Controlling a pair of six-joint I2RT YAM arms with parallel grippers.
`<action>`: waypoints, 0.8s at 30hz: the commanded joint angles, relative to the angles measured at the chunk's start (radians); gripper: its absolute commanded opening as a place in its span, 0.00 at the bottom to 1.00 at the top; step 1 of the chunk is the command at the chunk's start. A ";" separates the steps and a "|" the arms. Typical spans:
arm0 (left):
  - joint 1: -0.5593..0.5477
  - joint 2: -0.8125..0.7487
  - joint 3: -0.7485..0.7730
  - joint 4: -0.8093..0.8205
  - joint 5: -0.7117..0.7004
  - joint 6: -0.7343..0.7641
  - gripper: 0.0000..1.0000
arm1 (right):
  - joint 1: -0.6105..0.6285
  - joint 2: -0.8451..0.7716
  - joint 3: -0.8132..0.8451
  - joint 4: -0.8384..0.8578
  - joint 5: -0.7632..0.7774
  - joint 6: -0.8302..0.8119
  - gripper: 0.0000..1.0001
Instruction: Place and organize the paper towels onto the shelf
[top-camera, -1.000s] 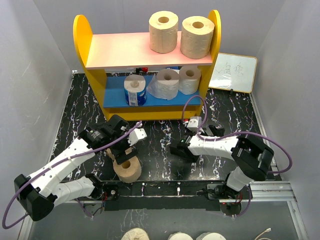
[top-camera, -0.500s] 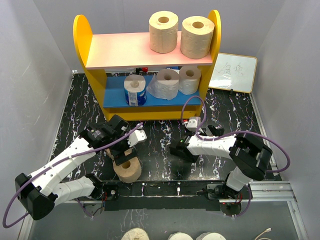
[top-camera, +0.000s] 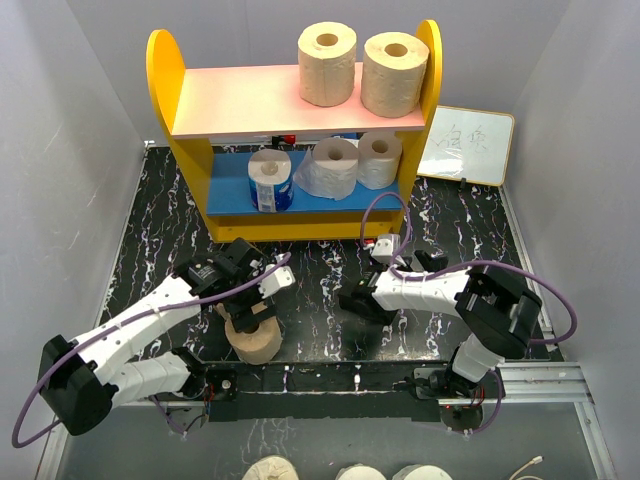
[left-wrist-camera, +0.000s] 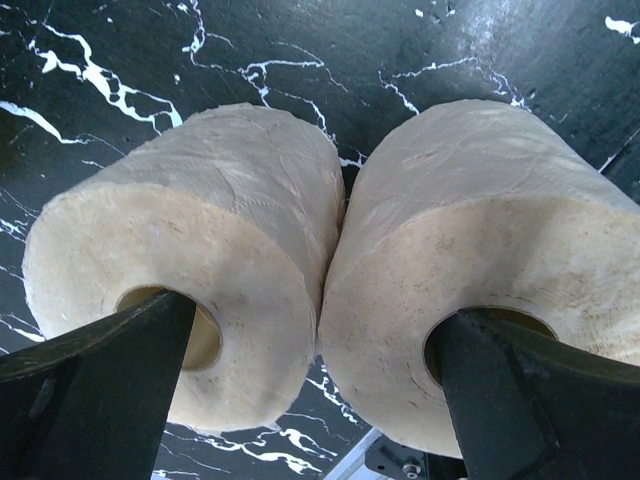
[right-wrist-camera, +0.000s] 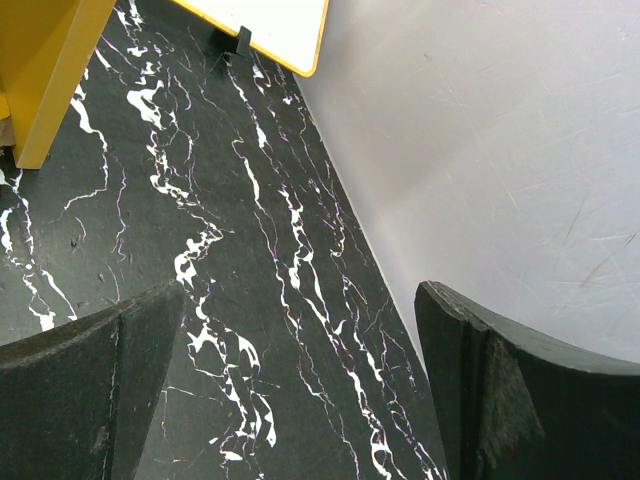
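Left tool (left-wrist-camera: 318, 320): jaws fully apart, empty, one fingertip before each core of tan roll A (left-wrist-camera: 220, 210) and tan roll B (left-wrist-camera: 490, 200). The two rolls touch, near the worktop's (top-camera: 320, 285) near edge, left of centre.

Right tool (right-wrist-camera: 298, 300): jaws apart, empty.

Shelf (top-camera: 165, 70), at the far edge:
- Top board (top-camera: 240, 100): tan roll C (top-camera: 327, 62), tan roll D (top-camera: 395, 72).
- Lower board (top-camera: 232, 192): white roll E (top-camera: 333, 168), white roll F (top-camera: 380, 158), blue-wrapped roll G (top-camera: 270, 182).

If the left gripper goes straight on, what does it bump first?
Most likely the two tan rolls, touching side by side right ahead of the left gripper. Each finger seems aimed at a roll's hollow core; depth is unclear.
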 joint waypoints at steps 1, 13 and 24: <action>-0.004 0.030 0.000 0.045 -0.006 -0.002 0.99 | -0.006 0.009 0.017 0.005 0.063 0.026 0.99; -0.004 0.166 0.069 0.207 0.002 -0.028 0.99 | -0.007 -0.037 0.015 0.005 0.070 0.015 0.98; -0.005 0.382 0.219 0.361 -0.130 -0.110 0.99 | -0.007 -0.360 0.027 0.016 0.066 -0.134 0.98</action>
